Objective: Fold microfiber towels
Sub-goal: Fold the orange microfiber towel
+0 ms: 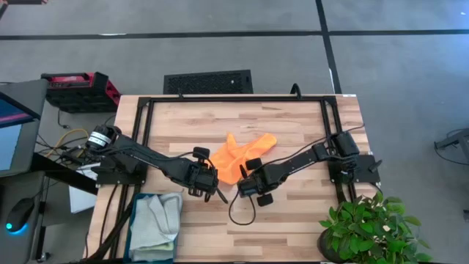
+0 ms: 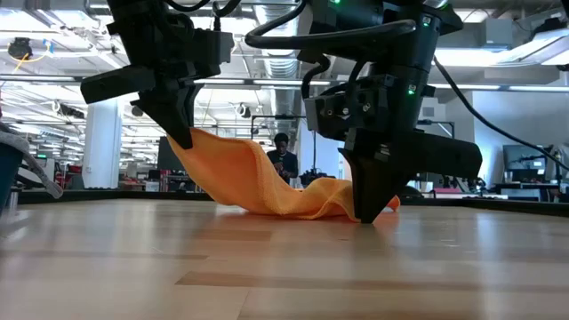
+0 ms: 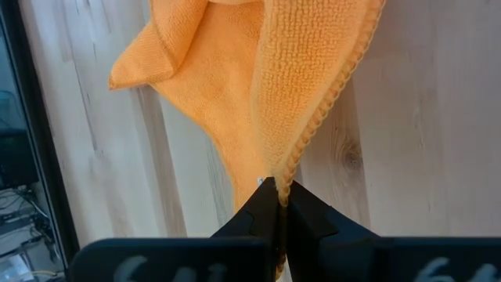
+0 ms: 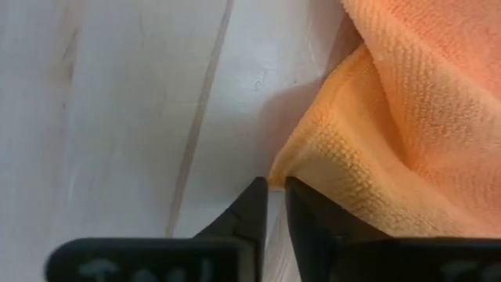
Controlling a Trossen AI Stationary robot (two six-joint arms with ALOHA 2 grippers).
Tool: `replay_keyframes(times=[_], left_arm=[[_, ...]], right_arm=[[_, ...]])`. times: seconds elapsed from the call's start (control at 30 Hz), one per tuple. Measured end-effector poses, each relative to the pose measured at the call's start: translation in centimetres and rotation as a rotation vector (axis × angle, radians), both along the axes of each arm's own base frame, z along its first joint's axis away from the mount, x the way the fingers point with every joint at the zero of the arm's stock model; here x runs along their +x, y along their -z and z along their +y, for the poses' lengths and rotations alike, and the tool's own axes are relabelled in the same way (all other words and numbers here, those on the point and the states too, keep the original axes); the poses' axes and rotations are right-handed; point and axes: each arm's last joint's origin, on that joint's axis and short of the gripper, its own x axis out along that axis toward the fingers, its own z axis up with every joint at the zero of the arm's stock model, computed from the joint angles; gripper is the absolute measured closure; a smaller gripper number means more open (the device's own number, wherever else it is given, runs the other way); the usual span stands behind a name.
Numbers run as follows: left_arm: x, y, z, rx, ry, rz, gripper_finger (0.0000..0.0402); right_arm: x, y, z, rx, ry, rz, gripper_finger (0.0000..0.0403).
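Orange microfiber towel [image 1: 238,155] lies rumpled at the middle of your wooden table [image 1: 293,117], one edge lifted off the surface. Your left gripper [image 3: 276,192] is clamped tight on that raised hem. Your right gripper [image 4: 274,188] is down at the table on the towel's other corner, fingers nearly together with a thin gap; you cannot tell whether cloth is caught between them. Teal bin [image 1: 135,238] holds more cloths.

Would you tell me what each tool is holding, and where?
The left tool pinches the orange towel by its hemmed edge, lifted. The right tool sits at another corner; its hold cannot be told.
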Motion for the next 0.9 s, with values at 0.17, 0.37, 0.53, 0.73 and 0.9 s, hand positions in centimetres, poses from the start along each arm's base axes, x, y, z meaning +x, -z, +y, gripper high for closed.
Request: replay_keyframes(times=[0.17,0.37,0.53,0.73,0.9], left_arm=[[0.0,0.0,0.0,0.001,0.000,0.002,0.0401],[-0.1,0.0,0.0,-0.001,0.001,0.014,0.0401],[-0.4,0.1,0.1,0.002,-0.026,0.036,0.0401],[-0.8,-0.4,0.4,0.058,-0.094,0.040,0.0401],[-0.3,-2.8,0.6,0.160,-0.145,-0.018,0.0401]], right_arm=[[0.1,0.0,-0.4,0.016,0.023,-0.002,0.0379],[0.2,0.1,-0.7,-0.003,0.086,-0.022,0.0393],[-0.4,-0.8,-0.8,0.020,0.126,-0.012,0.0399],[-2.0,-4.5,-0.9,-0.007,0.217,-0.056,0.0401],[-3.6,-8.5,-1.6,-0.094,0.281,-0.169,0.0401]])
